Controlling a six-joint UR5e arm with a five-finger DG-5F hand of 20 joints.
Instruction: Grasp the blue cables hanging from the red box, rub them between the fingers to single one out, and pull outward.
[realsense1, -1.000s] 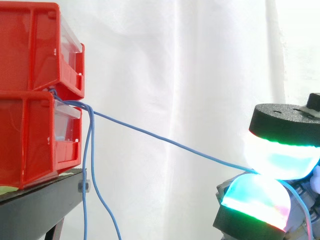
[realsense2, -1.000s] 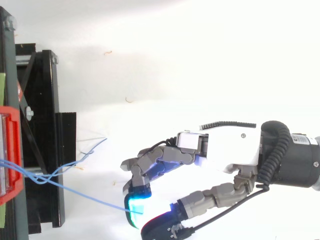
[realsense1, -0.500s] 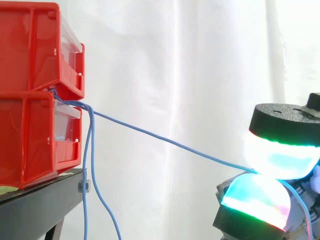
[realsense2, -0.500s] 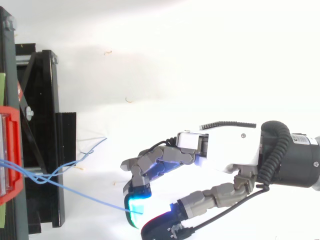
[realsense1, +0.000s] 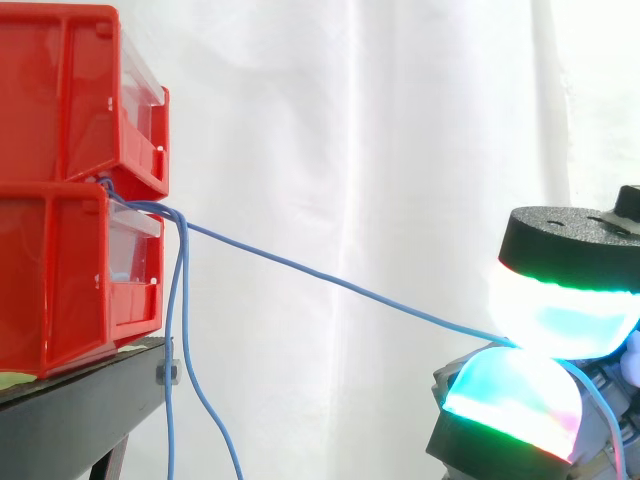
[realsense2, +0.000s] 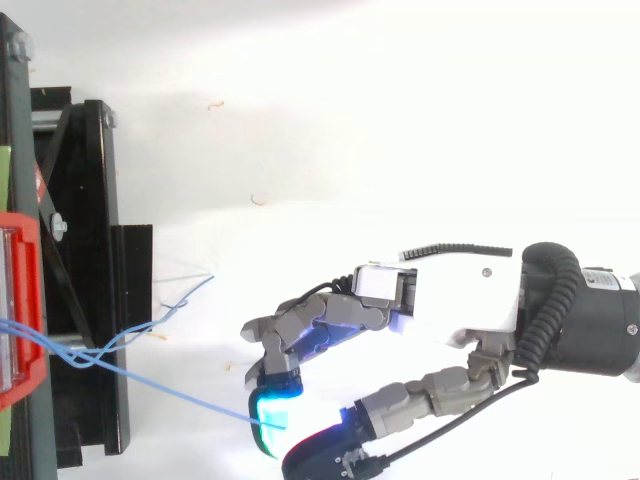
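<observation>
One blue cable (realsense1: 330, 285) ran in a taut, straight line from the front of the red box (realsense1: 60, 270), out and downward to the hand (realsense2: 455, 300), which sat well away from the box. The hand pinched the cable between two glowing pads (realsense1: 555, 310), one pressed on top of the other, and the cable's free end trailed out behind them. That tightness suggested an outward pull, with the pinch set far from the box to take up slack. The other cables (realsense1: 170, 350) hung loose just beside the box's front, past the edge of the black stand (realsense1: 80, 410), so the taut one looked singled out.
</observation>
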